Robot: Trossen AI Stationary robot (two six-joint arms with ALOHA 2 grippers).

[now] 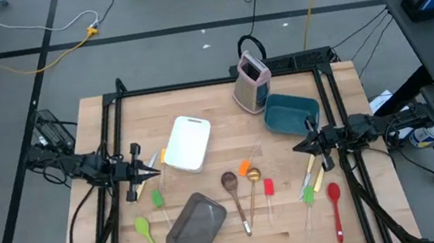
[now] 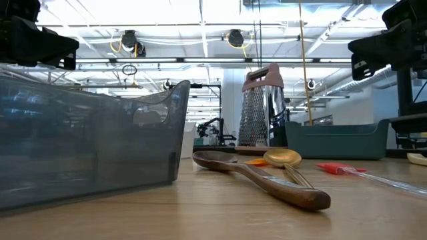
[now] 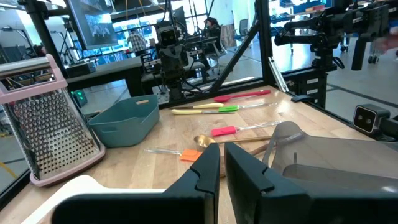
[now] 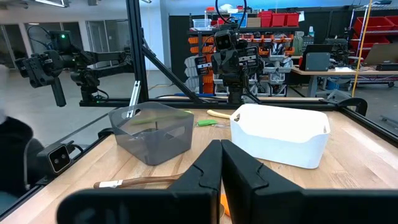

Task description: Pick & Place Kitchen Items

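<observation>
My left gripper [image 1: 155, 170] hangs shut above the table's left side, near the white tray [image 1: 187, 143], and touches nothing. My right gripper [image 1: 297, 147] hangs shut above the right side, near the teal bin [image 1: 292, 113], also empty. The utensils lie flat on the table. A long green spatula [image 1: 150, 239] and a small green one [image 1: 158, 199] are at the left. A wooden spoon [image 1: 233, 190], gold spoon [image 1: 253, 187], orange spatula [image 1: 246, 167] and red spatula [image 1: 269, 190] are in the middle. A yellow-handled knife [image 1: 318, 177], a green spatula [image 1: 307, 196] and a red spoon [image 1: 336, 207] are at the right.
A grey pan [image 1: 196, 225] stands near the front edge, left of the wooden spoon. A pink-and-steel box grater [image 1: 250, 80] stands upright at the far edge beside the teal bin. Black frame rails [image 1: 116, 136] run along the table's left, right and far sides.
</observation>
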